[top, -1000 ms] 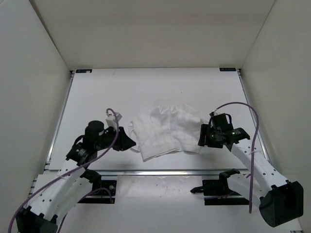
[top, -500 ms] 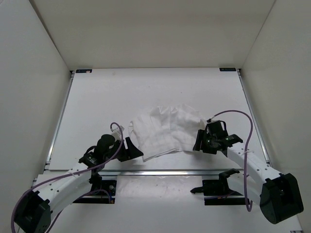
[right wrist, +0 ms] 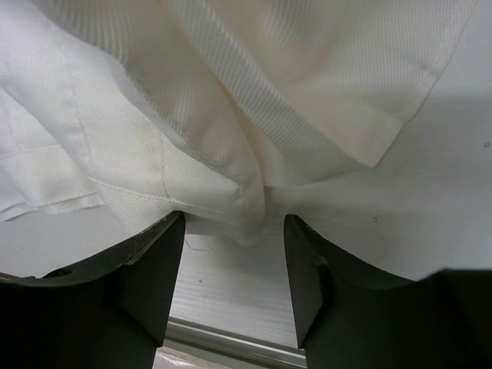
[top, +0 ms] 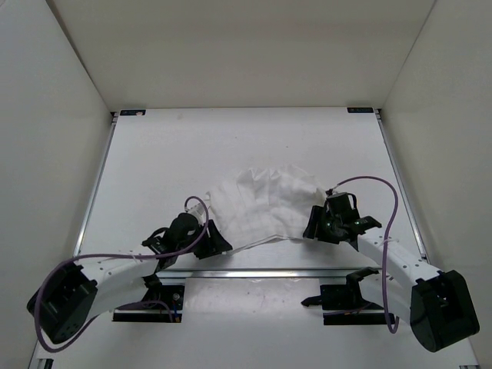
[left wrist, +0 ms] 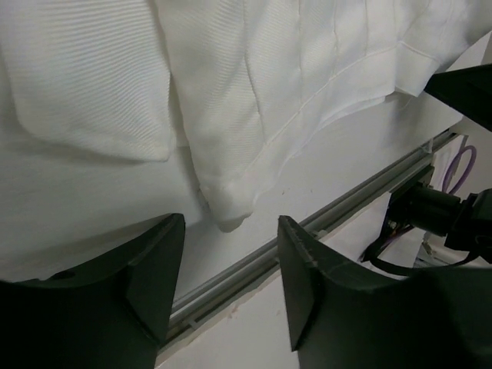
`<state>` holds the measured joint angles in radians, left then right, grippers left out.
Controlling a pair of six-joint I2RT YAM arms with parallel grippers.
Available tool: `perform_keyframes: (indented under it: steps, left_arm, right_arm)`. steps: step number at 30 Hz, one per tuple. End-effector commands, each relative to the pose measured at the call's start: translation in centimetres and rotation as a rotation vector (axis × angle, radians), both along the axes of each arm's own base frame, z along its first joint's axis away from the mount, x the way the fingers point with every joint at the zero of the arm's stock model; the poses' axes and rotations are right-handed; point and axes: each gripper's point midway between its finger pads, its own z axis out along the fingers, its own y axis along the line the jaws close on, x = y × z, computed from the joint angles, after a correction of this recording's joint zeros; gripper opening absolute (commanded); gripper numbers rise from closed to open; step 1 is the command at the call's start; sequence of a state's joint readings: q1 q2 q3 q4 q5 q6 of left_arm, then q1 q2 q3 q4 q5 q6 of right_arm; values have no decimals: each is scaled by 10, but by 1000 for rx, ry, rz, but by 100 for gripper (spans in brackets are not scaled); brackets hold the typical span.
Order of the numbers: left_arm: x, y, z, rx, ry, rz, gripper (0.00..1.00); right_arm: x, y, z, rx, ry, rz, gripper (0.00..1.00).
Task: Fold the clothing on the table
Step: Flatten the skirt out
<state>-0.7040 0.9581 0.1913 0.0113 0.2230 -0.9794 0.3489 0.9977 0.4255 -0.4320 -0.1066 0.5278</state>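
The clothing [top: 265,201] is a white ribbed garment, rumpled in the near middle of the table [top: 184,146]. My left gripper [top: 222,245] is low at its near left corner. In the left wrist view the left gripper [left wrist: 231,229] is open, and the hem corner of the clothing [left wrist: 254,100] ends just ahead of the dark fingers [left wrist: 150,269]. My right gripper [top: 311,228] is at the near right corner. In the right wrist view the right gripper [right wrist: 234,223] is open, with a folded corner of the clothing [right wrist: 215,146] reaching between the fingertips and the fingers [right wrist: 315,277] apart from it.
The table's silver front rail [top: 269,270] runs just on the near side of both grippers and also shows as the rail [left wrist: 338,219] in the left wrist view. Purple cables [top: 369,184] loop over both arms. White walls enclose the table on three sides.
The left arm has swung right and down toward the front rail, bringing its gripper to the clothing's near left corner. The right gripper has shifted slightly left and nearer, to the near right corner.
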Motion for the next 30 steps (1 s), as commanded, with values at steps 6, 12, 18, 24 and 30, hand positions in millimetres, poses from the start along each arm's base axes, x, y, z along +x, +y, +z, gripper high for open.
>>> perform_keyframes:
  steps: [6,12,18,24,30]
  left_arm:
    - [18,-25,-5,68,-15,-33,36]
    - [33,-29,15,79,-78,-34,0]
    - [72,-25,92,75,-229,-11,0]
    - [103,-21,218,25,-458,17,0]
    - [92,-4,318,-61,-623,41,0]
  right_arm:
    - [7,2,-6,34,-41,7,32]
    - [11,7,17,45,-70,13,0]
    - [35,17,98,102,-205,67,0]
    - [50,41,216,161,-436,169,0]
    - [44,47,316,261,-611,226,0]
